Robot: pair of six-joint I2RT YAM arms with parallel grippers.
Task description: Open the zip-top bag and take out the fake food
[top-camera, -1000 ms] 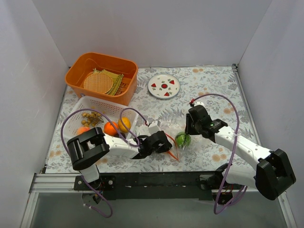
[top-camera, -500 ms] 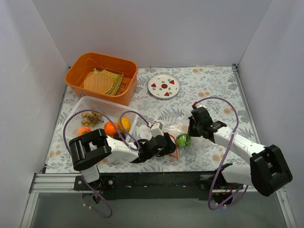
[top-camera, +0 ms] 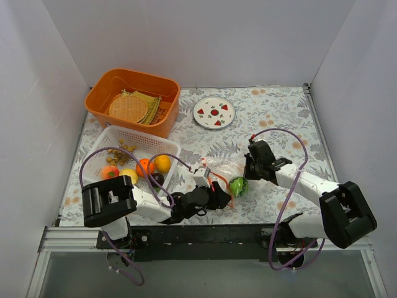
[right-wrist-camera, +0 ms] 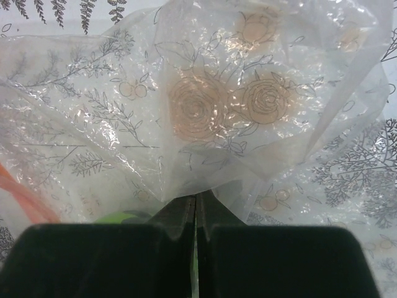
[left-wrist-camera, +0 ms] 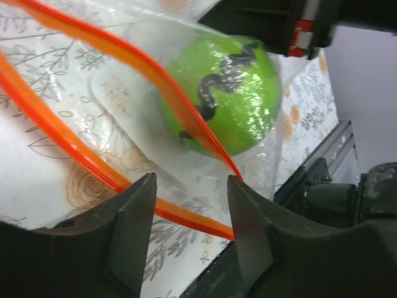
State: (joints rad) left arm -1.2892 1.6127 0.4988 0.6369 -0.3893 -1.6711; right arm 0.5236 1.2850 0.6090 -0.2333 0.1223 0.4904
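Observation:
The zip-top bag (top-camera: 224, 174) lies crumpled on the floral table cover, its red-orange zip strip (left-wrist-camera: 93, 164) parted. A green toy watermelon (top-camera: 238, 185) sits inside it and also shows in the left wrist view (left-wrist-camera: 226, 93). My left gripper (top-camera: 217, 197) is open at the bag's mouth, and one zip strip runs between its fingers (left-wrist-camera: 133, 223). My right gripper (top-camera: 248, 171) is shut on the clear plastic of the bag (right-wrist-camera: 205, 105) at its far end. An orange fruit (top-camera: 144, 167), another orange fruit (top-camera: 162, 163), a lemon (top-camera: 129, 176) and tan nut bits (top-camera: 127, 148) lie in the white mesh basket (top-camera: 149, 138).
An orange bin (top-camera: 162, 87) holding a woven tan mat (top-camera: 128, 107) stands at the back left. A white plate with painted red fruit (top-camera: 214, 112) lies at the back centre. White walls close in both sides.
My left gripper has risen a little and slid slightly toward the near edge, along the bag's mouth. The fruits in the basket now show fully. The right gripper has come down and shut.

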